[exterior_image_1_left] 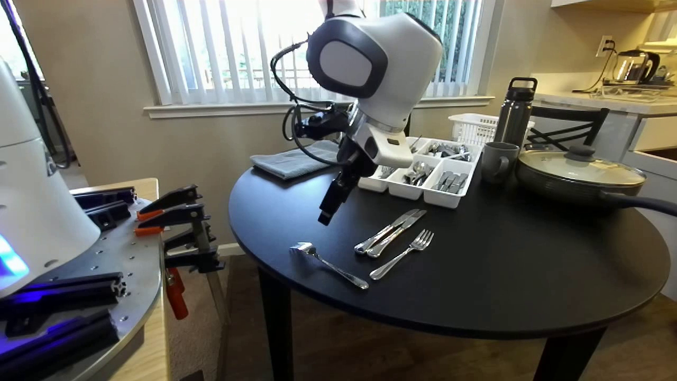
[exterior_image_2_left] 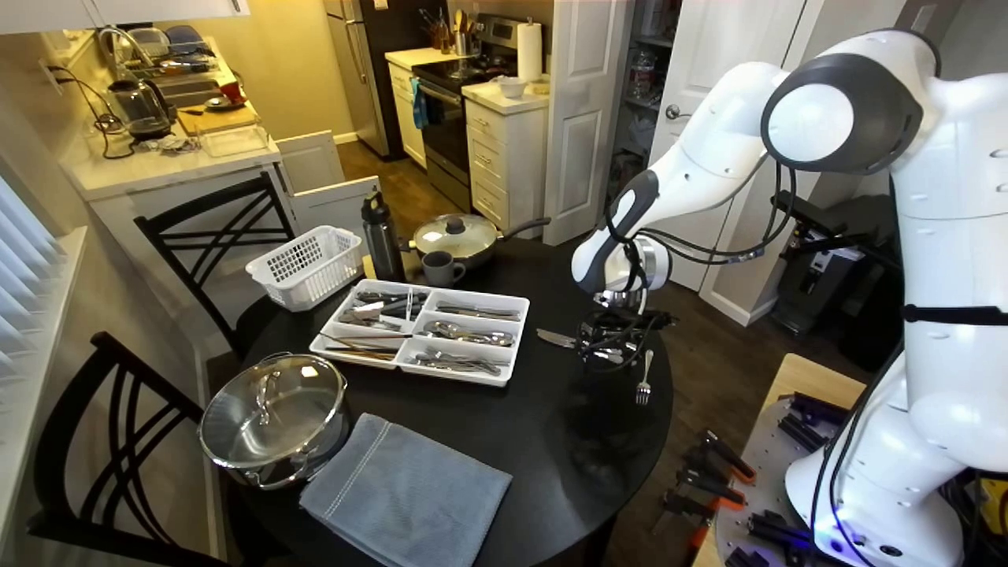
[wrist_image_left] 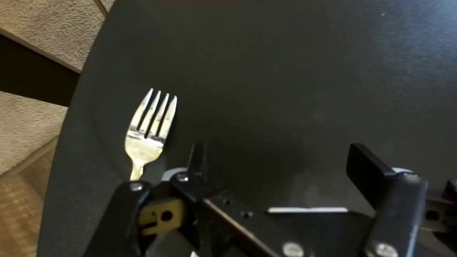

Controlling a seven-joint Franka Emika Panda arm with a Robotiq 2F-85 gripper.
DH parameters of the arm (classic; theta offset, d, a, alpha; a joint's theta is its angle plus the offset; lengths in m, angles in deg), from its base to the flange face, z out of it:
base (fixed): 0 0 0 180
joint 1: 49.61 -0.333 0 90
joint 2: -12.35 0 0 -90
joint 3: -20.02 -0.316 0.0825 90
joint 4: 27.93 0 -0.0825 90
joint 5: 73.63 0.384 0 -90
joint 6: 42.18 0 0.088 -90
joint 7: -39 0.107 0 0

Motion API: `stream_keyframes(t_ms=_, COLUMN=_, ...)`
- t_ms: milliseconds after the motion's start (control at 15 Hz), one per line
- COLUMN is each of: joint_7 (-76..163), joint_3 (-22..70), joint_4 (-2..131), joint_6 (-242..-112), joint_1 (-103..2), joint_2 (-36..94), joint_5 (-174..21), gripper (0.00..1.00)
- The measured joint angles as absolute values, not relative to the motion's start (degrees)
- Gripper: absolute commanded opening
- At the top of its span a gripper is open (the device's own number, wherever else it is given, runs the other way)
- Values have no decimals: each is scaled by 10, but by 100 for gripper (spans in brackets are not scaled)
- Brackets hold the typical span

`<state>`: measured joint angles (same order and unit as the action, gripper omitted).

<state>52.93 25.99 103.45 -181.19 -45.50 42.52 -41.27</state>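
Note:
My gripper (wrist_image_left: 276,153) stands open above the black table (wrist_image_left: 285,78), with nothing between its fingers. Just left of it in the wrist view lies a silver fork (wrist_image_left: 144,146), its handle hidden behind the left finger. That is the nearest thing to the jaws, apart from them. In an exterior view the gripper (exterior_image_1_left: 327,214) hangs tilted over this fork (exterior_image_1_left: 338,270), two knives (exterior_image_1_left: 389,233) lying side by side, and another fork (exterior_image_1_left: 404,256). From across the table, the gripper (exterior_image_2_left: 618,346) partly covers the cutlery; a fork (exterior_image_2_left: 644,382) and a knife blade (exterior_image_2_left: 556,339) stick out.
A white cutlery tray (exterior_image_2_left: 516,346) holds sorted utensils. Around it stand a glass-lidded pot (exterior_image_2_left: 272,425), folded grey cloth (exterior_image_2_left: 409,488), white basket (exterior_image_2_left: 311,268), bottle (exterior_image_2_left: 383,240), mug (exterior_image_2_left: 441,269) and lidded pan (exterior_image_2_left: 465,236). Clamps (exterior_image_1_left: 185,227) stick out from the robot's bench.

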Motion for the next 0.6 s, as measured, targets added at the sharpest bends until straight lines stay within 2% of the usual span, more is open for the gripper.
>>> stream_keyframes(t_ms=600, joint_7=525, joint_3=210, joint_4=1093, joint_6=-1894, joint_1=-470, joint_2=372, joint_5=-451, gripper=100)
